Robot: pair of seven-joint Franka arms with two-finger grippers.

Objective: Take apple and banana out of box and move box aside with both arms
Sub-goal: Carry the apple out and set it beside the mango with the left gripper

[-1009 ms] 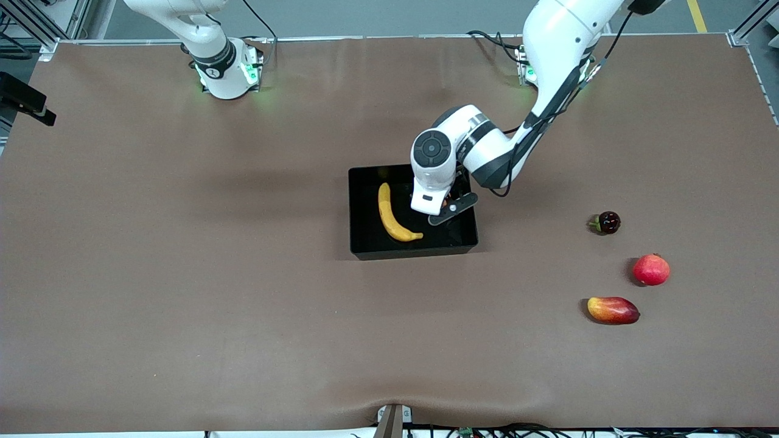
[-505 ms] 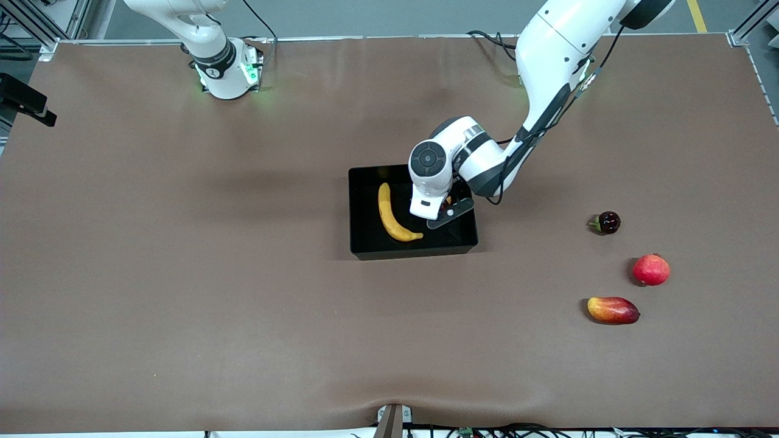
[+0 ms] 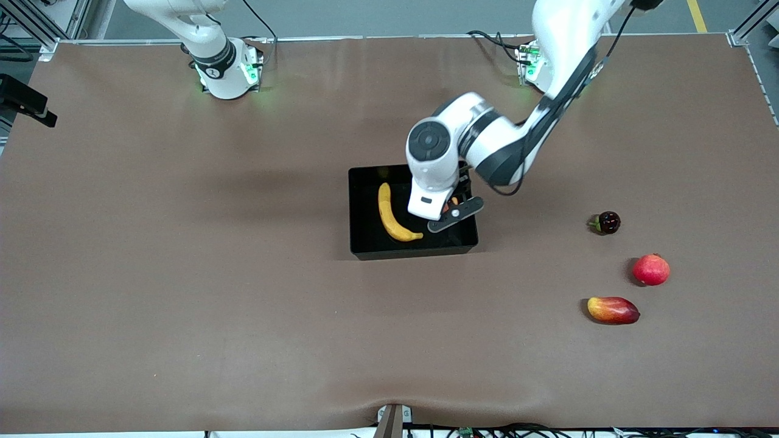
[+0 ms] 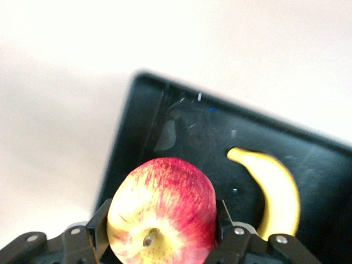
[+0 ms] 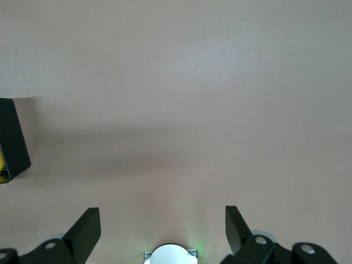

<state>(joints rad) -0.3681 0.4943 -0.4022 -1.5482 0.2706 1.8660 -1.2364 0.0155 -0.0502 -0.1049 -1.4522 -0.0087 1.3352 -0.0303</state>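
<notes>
The left end effector (image 4: pixel 159 242) has clamped the apple (image 4: pixel 162 212) and seemingly lifted it over the box's (image 3: pixel 365 249) three-o'clock half; the banana (image 3: pixel 392 216) remains inside; the right end effector (image 5: pixel 159 231) waits, spread.

Left gripper (image 4: pixel 159 236) fingers clamp the apple (image 4: pixel 162 212); right gripper (image 5: pixel 163 225) waits, apparently spread.

One box (image 3: pixel 365 243), one banana (image 3: pixel 391 216), one apple (image 4: pixel 162 212), three other fruits, two arms.
</notes>
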